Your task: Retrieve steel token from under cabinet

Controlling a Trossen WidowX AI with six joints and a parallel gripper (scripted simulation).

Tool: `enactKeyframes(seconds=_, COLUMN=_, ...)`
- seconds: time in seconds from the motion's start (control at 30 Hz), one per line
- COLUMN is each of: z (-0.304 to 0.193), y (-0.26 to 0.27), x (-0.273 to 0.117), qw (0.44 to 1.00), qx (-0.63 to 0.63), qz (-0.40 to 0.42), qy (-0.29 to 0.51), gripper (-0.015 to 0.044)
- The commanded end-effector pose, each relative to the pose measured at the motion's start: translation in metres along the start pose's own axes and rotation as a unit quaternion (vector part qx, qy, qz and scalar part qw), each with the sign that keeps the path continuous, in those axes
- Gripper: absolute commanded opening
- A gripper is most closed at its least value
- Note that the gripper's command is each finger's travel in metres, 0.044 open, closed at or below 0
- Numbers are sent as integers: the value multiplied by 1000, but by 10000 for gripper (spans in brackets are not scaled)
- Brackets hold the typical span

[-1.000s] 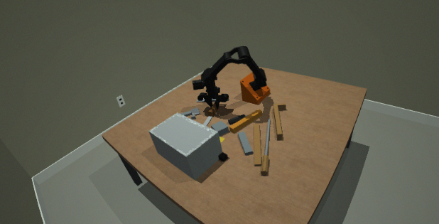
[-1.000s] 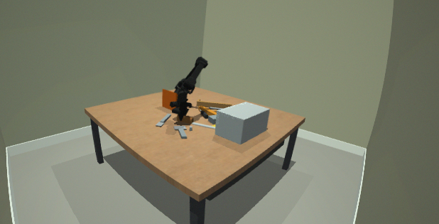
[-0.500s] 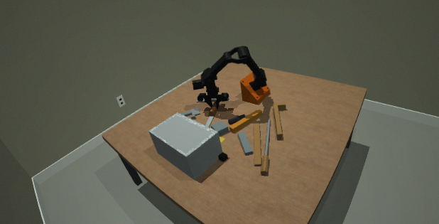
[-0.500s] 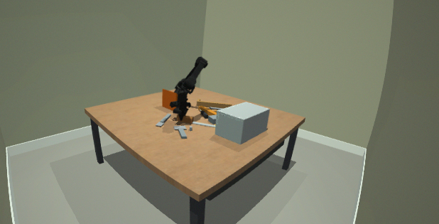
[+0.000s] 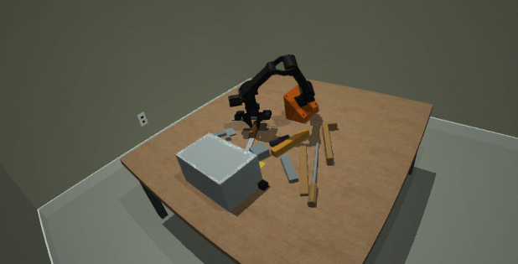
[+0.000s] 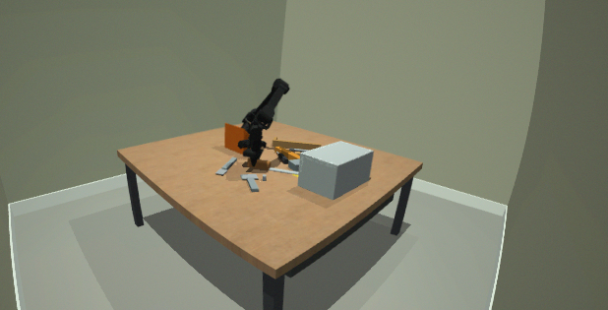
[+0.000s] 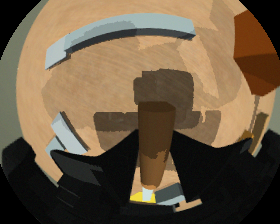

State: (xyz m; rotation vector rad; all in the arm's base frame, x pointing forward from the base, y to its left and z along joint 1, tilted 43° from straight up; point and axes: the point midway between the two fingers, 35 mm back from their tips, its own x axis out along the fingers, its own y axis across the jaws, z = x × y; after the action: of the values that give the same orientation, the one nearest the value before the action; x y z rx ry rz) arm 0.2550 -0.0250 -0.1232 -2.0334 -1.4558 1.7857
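Observation:
My gripper (image 5: pixel 253 126) (image 6: pixel 254 163) (image 7: pixel 152 132) is shut on the brown handle of a tool, low over the table. The handle (image 5: pixel 254 132) (image 7: pixel 156 155) leads to a flat pale blade (image 5: pixel 250 143) (image 6: pixel 284 170) (image 7: pixel 148 194) that points toward the cabinet. The grey cabinet (image 5: pixel 214 157) (image 6: pixel 334 164) stands beyond the blade; whether the blade's tip is under it is hidden. A yellow patch (image 5: pixel 261 164) (image 7: pixel 136 197) shows beside the cabinet, perhaps part of the marked area. The steel token and the vent slots cannot be made out.
A grey block (image 5: pixel 260 150) lies close beside the blade. An orange bar (image 5: pixel 290 142), a grey bar (image 5: pixel 289 169), wooden bars (image 5: pixel 303 171) and a long rod (image 5: pixel 316 161) lie to one side. Grey T-shaped piece (image 6: pixel 252 183) lies on the other. Black knob (image 5: pixel 263 184) is at the cabinet's corner.

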Motion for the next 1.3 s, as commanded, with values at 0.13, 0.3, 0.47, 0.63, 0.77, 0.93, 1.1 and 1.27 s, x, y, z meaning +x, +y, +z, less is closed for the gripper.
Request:
enactKeyframes(seconds=0.13, z=-7, y=-7, x=-2, qw=1000, qx=-5, qz=2, qy=2, gripper=0)
enactKeyframes(seconds=0.3, z=-11, y=-12, x=-2, qw=1000, qx=-6, qz=2, qy=2, gripper=0)
enactKeyframes(seconds=0.47, z=-14, y=-17, x=-2, qw=1000, qx=-8, qz=2, qy=2, gripper=0)
enactKeyframes(seconds=0.63, z=-18, y=-22, x=-1, qw=1000, qx=-10, qz=1, qy=2, gripper=0)
enactKeyframes(seconds=0.77, z=-20, y=-26, x=-1, qw=1000, qx=-10, qz=1, qy=2, gripper=0)
enactKeyframes(seconds=0.93, z=-23, y=-30, x=-1, qw=1000, qx=-10, qz=1, qy=2, gripper=0)
enactKeyframes(seconds=1.1, z=-27, y=-35, x=-1, qw=1000, qx=-10, qz=1, qy=2, gripper=0)
enactKeyframes(seconds=1.27, z=-30, y=-40, x=-1, qw=1000, qx=-10, qz=1, qy=2, gripper=0)
